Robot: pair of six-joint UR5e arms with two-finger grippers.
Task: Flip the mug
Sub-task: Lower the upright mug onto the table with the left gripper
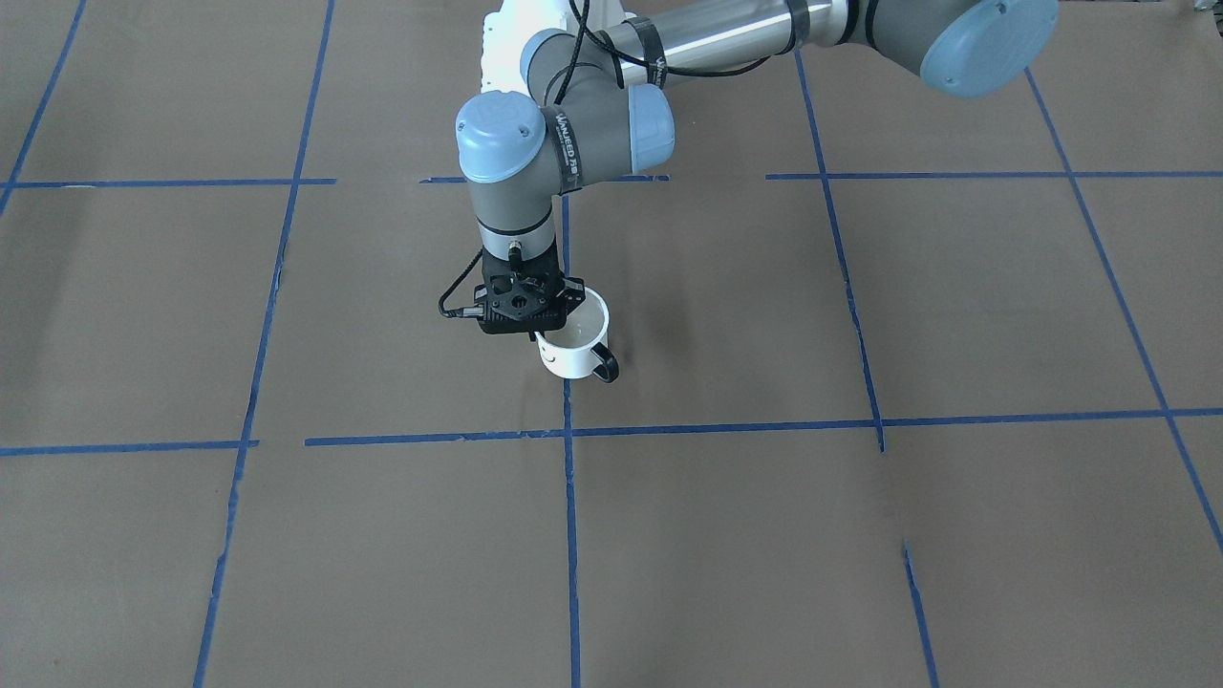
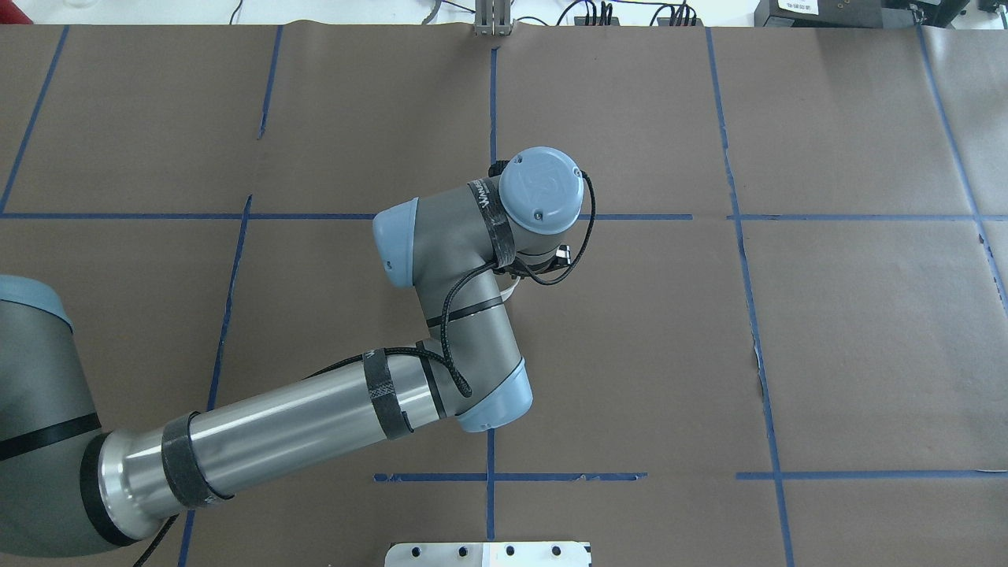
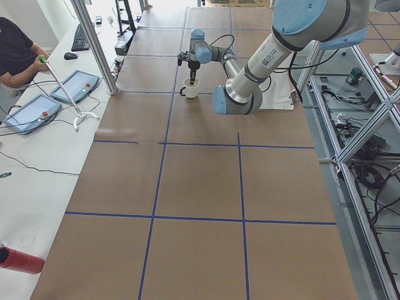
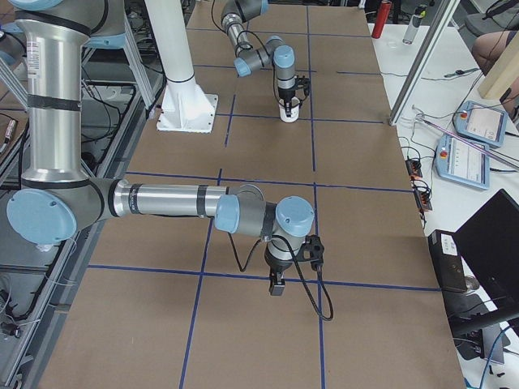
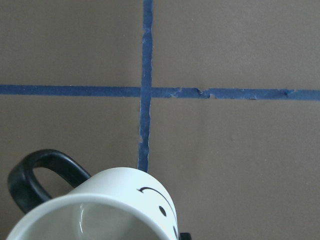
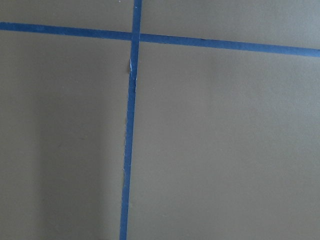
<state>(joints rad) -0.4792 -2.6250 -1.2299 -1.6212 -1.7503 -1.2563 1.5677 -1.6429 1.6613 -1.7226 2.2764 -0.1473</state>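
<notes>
Mug point(image 1: 571, 352) stands mouth up directly under the left gripper point(image 1: 543, 327). Its black handle point(image 1: 604, 367) is on the side away from the fingers, and the smiley face point(image 5: 159, 202) is on the outer wall just beyond them. The left gripper seems to be pinching the mug's wall at the rim, one finger inside and one outside. I judge this from how the rim meets the gripper, not from a clear sight of the pads.

Since the mug is mouth up and held at the rim, this looks like the end of the grasp, just before letting go. To do the turn well, keep the pinch firm on the thin wall. Raise the mug clear of the brown table paper point(image 1: 860, 535) before rolling the wrist. Turn slowly so the handle's weight does not swing the mug in the grip. Let go only once the base lies flat.

The black camera mount hides the fingertips in the front view. In the overhead view the wrist covers most of the mug and gripper. The left wrist camera cuts off the lower part of the mug, so I cannot tell whether the base touches the paper.

The right gripper point(image 4: 276, 285) hangs well away from the mug and shows large in the right side view, but I cannot tell how its jaws stand. Its own camera shows only paper and blue tape point(image 6: 129, 150).
</notes>
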